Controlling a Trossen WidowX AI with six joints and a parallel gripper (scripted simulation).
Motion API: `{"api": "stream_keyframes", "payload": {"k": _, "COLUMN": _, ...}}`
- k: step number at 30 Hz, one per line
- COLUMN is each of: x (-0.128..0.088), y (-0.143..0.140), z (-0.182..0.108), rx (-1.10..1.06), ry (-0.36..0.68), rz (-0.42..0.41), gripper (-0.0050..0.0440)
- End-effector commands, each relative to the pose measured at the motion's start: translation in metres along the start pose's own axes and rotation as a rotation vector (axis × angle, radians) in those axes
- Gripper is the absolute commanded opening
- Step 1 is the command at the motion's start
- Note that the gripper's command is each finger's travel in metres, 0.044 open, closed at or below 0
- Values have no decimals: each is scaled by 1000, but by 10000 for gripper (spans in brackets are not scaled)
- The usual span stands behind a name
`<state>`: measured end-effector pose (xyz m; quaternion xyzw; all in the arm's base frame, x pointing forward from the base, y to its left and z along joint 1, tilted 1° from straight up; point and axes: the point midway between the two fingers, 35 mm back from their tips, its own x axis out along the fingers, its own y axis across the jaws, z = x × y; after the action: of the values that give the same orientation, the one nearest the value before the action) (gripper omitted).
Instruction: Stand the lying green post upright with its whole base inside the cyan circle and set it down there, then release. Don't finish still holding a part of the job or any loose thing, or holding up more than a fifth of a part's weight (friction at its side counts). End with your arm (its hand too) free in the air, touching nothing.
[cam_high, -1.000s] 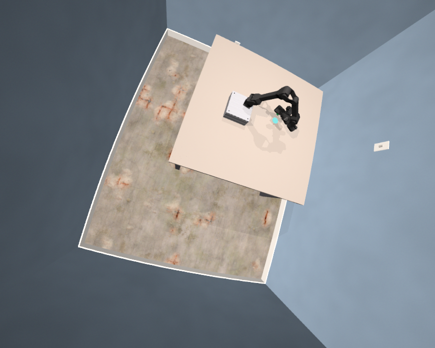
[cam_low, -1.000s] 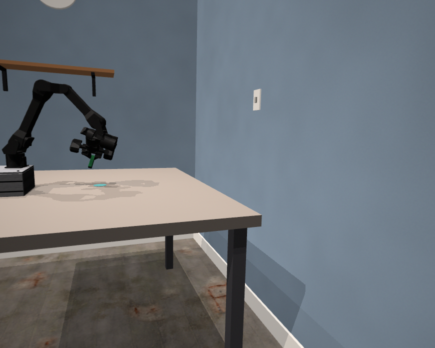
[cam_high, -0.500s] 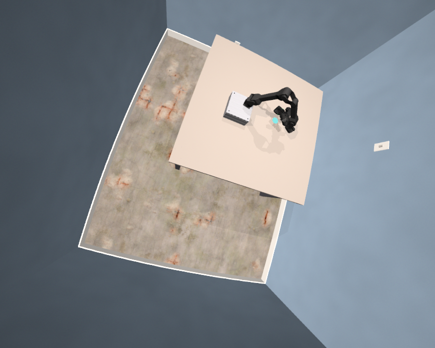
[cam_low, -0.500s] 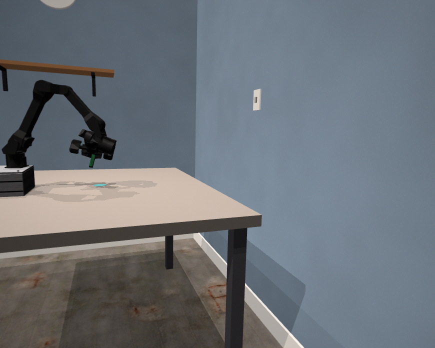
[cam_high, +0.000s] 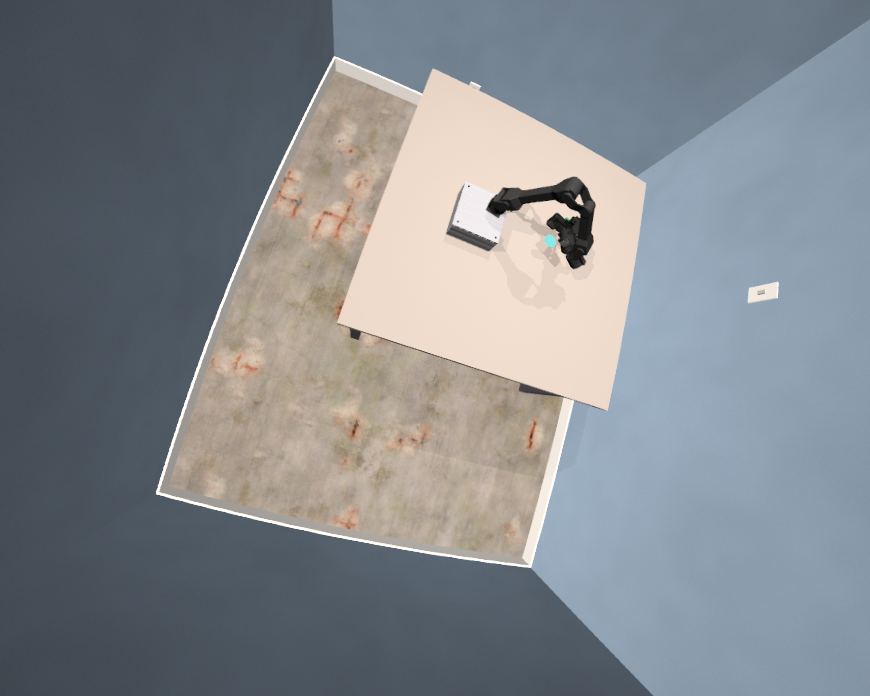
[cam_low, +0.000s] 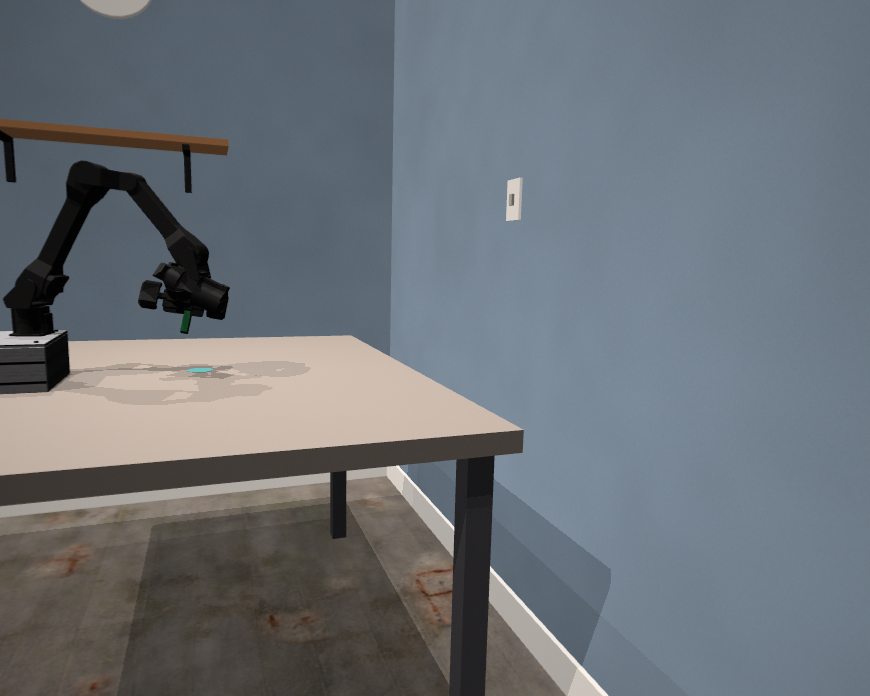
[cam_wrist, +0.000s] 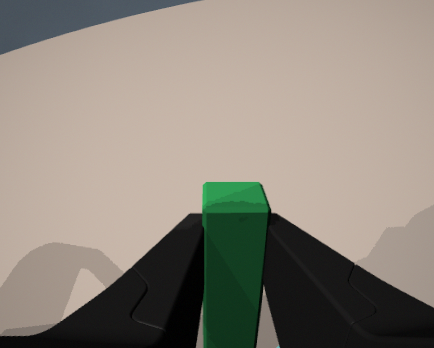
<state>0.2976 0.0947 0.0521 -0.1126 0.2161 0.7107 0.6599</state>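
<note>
Claw (cam_low: 185, 310) (cam_wrist: 232, 228) is nearly closed, clamped on the green post (cam_high: 567, 219) (cam_low: 185, 322) (cam_wrist: 234, 270), one finger against each side (wrist view shows it best). Post is off the table, slightly tilted in the exterior view, lower end hanging above the surface. Top view gives just a speck of green, rest hidden by the gripper parts. Black arm (cam_high: 536, 195) (cam_low: 152, 204) arches up from its base and bends down to the claw. Cyan circle (cam_high: 550, 240) (cam_low: 199, 370) lies flat on the tabletop, below the post and near it in the top view, post not on it; wrist view catches only a sliver at the bottom edge. Arm shadows fall around the circle. White-topped base box (cam_high: 475, 210) (cam_low: 25, 365) sits on the table (cam_high: 464, 304) (cam_low: 290, 420), well apart from the circle. Beyond: brown wall shelf (cam_low: 116, 137), pale switch plate (cam_high: 762, 292) (cam_low: 513, 198), blue walls.
</note>
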Motion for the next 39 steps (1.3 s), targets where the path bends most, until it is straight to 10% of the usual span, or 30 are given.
{"api": "stream_keyframes", "payload": {"k": 1, "x": -1, "y": 0, "z": -1, "rx": 1, "ry": -32, "rz": -9, "gripper": 22}}
{"api": "stream_keyframes", "payload": {"k": 39, "x": -20, "y": -8, "z": 2, "rx": -55, "ry": -262, "rz": -160, "gripper": 22}}
